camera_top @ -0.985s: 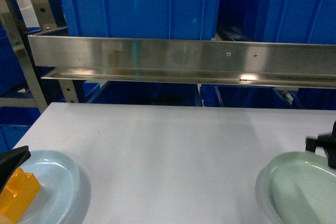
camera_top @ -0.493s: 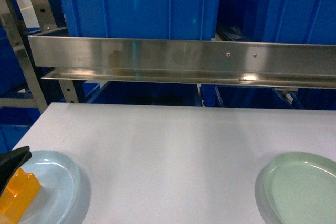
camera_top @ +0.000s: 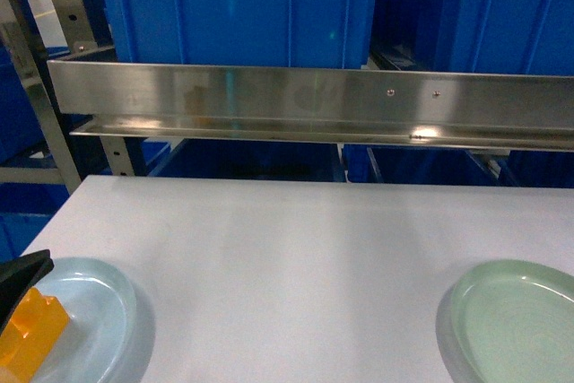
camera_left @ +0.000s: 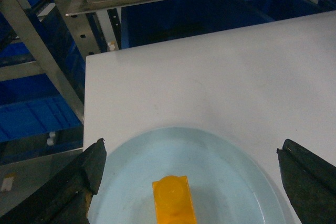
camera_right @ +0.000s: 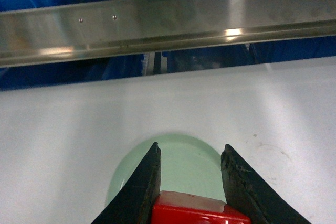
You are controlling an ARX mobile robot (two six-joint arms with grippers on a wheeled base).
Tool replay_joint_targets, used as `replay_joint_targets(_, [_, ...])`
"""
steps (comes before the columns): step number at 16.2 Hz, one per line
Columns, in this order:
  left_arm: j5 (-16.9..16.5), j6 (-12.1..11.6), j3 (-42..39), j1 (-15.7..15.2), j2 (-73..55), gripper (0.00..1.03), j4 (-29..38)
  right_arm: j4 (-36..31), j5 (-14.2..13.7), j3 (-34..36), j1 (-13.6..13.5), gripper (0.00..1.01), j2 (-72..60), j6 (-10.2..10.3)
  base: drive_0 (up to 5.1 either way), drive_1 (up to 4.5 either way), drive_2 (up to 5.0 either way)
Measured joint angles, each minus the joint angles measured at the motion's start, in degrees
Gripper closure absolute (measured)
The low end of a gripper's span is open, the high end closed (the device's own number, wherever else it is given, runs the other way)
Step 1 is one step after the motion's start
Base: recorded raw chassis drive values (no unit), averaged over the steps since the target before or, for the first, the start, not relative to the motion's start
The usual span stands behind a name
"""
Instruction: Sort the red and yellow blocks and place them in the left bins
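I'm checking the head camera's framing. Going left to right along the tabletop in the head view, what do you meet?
left gripper finger → orange-yellow block → pale blue plate → bare white table → pale green plate

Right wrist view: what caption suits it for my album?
The right tool grips a red block above a pale green plate on the white table.

The yellow block [camera_left: 174, 201] lies studs-up; the red block [camera_right: 199, 208] is clamped; blue bins [camera_top: 238, 6] stand behind.

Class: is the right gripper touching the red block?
Touching. The right wrist view shows the right gripper fingers pressed against both sides of the red block.
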State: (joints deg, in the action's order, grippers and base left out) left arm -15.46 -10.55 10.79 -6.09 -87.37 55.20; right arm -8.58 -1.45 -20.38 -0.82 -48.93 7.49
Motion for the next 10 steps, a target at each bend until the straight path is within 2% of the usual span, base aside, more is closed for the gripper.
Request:
replay_joint_targets(6, [0.0, 0.0, 0.0, 0.0, 0.0, 0.05, 0.0, -0.6, 0.1, 0.5, -0.2, 0.73, 0.0, -4.0, 0.0, 0.00, 0.0])
replay_joint_targets(10, [0.0, 0.0, 0.0, 0.0, 0.0, 0.05, 0.0, -2.8, 0.6, 0.5, 1.3, 0.73, -2.1, -5.9, 0.0, 0.00, 0.0])
